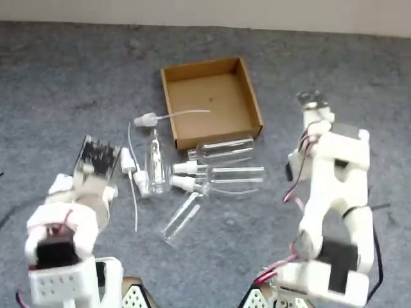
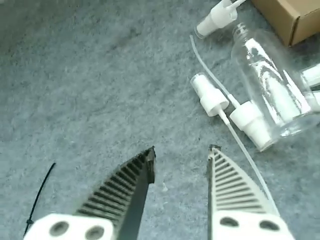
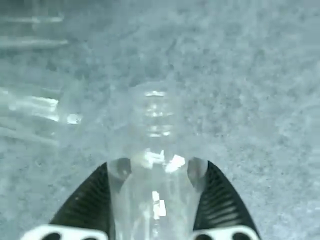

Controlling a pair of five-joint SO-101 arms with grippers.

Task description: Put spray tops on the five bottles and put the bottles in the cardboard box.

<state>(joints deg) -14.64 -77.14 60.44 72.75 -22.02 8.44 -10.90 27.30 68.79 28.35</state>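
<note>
The open cardboard box (image 1: 212,99) sits at the middle back with nothing in it. Several clear bottles (image 1: 221,149) lie on the grey carpet in front of it. Two white spray tops (image 1: 185,169) lie loose there. Loose spray tops (image 1: 146,120) with thin tubes lie to their left. My left gripper (image 2: 182,152) hovers open over bare carpet, short of a loose spray top (image 2: 207,95) and a capless bottle (image 2: 270,85). My right gripper (image 3: 154,167) (image 1: 313,102) is shut on a clear capless bottle (image 3: 155,107), held right of the box.
A corner of the box (image 2: 292,17) lies beyond the bottle in the left wrist view. A black cable tie (image 2: 40,195) lies on the carpet beside the left gripper. Both arm bases (image 1: 321,256) stand at the near edge. Bare carpet (image 1: 77,77) stretches left of the box.
</note>
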